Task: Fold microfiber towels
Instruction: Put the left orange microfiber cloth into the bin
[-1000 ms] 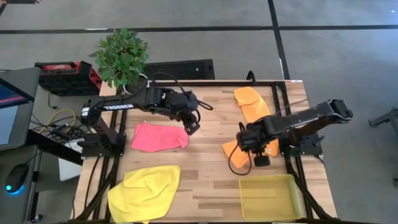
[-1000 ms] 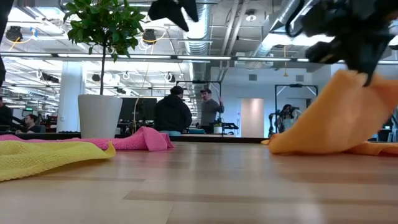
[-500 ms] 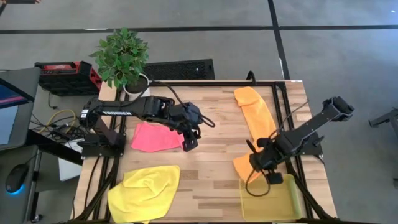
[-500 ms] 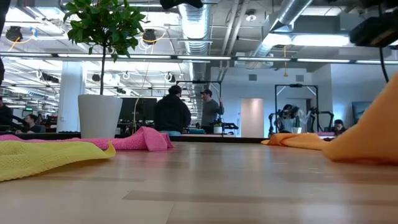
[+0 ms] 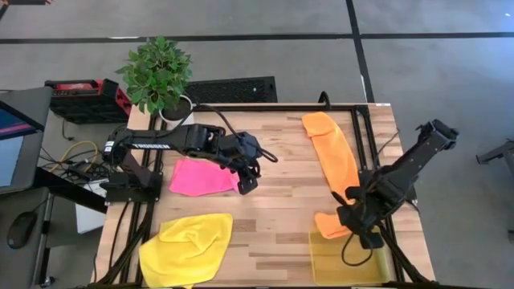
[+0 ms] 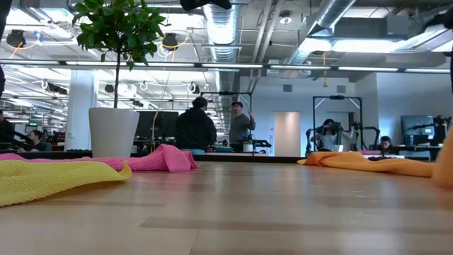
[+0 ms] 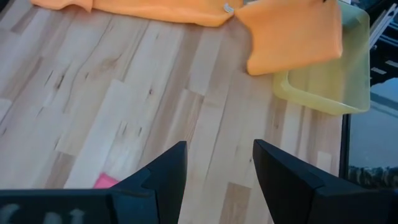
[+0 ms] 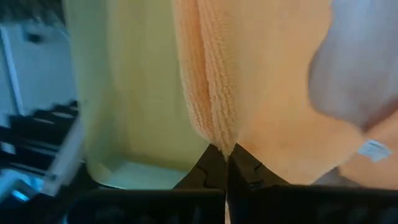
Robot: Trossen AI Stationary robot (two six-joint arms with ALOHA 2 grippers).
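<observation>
Your right gripper [image 5: 363,233] is pinching shut on a folded orange towel [image 5: 331,225], its fingers [image 8: 211,168] meeting on the cloth's edge in the right wrist view. The towel is hanging from that grip at the back rim of the yellow tray [image 5: 381,269], partly over the tray and partly over the worktop [image 5: 273,217]. It is looking like a compact, roughly square fold of nubby pile.

The second orange towel [image 5: 333,148] is lying flat just behind it, a long strip running from the far edge of the worktop toward the tray, its long axis slightly slanted.

Your left gripper [image 5: 247,183] is hovering with its fingers [image 7: 161,177] partly open and nothing between them, right at the inner edge of the pink towel [image 5: 201,177]. That towel is lying loosely folded, long axis across the worktop. The yellow towel [image 5: 186,249] is sitting rumpled at the near left corner.
</observation>
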